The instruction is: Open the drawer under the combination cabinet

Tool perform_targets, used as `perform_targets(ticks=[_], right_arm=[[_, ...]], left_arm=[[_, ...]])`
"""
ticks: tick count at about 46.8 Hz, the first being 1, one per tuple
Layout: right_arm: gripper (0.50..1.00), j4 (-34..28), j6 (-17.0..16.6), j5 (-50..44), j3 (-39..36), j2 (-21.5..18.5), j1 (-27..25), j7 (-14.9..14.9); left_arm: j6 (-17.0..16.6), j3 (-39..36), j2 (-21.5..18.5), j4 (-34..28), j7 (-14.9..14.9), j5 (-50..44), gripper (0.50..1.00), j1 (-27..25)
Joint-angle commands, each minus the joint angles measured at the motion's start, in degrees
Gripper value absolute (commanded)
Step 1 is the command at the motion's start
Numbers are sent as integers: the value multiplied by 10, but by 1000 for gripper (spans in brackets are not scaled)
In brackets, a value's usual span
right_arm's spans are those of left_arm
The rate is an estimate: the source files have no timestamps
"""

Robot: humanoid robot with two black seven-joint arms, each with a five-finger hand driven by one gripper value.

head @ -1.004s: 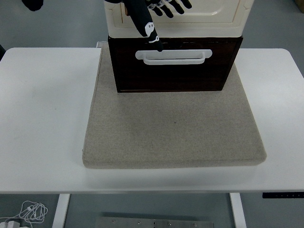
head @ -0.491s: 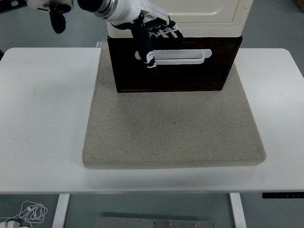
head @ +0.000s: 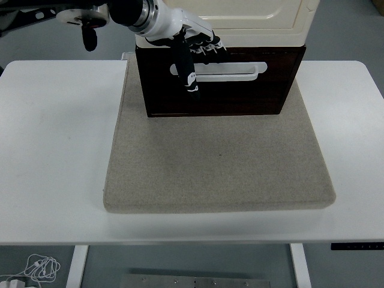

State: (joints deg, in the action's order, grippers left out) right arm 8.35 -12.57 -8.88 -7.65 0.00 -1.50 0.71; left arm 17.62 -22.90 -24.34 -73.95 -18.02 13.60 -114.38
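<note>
fingers (head: pixel 191 75) of left hand (head: pixel 193 51): open at white handle (head: pixel 231 70), drawer (head: pixel 219 84), mat (head: pixel 219 159) far edge. stiff, likely slides easily; pull at handle centre.

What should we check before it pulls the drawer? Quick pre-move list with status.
1. Left hand at the white handle: ok, over the handle's left end.
2. Fingers hooked behind the handle: cannot tell, the hand's back hides the contact.
3. Drawer shut: ok, its dark front sits flush under the cream cabinet.
4. Pull path clear: ok, the beige mat in front of the drawer shows nothing lying on it.
5. Cabinet braced against sliding: not ok, no second hand is in view holding it.
</note>
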Motion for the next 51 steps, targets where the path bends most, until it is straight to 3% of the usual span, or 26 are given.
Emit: perform_targets(ticks=[1,15,51], right_arm=[[926,0,0,0,0,0,0,0],[926,0,0,0,0,0,0,0],[926,0,0,0,0,0,0,0]], left_arm=[[0,0,0,0,-1,1,1000,4],[0,3,25,49,-3,9,1000,27],[-7,6,62,71,-5,9,1000,47]])
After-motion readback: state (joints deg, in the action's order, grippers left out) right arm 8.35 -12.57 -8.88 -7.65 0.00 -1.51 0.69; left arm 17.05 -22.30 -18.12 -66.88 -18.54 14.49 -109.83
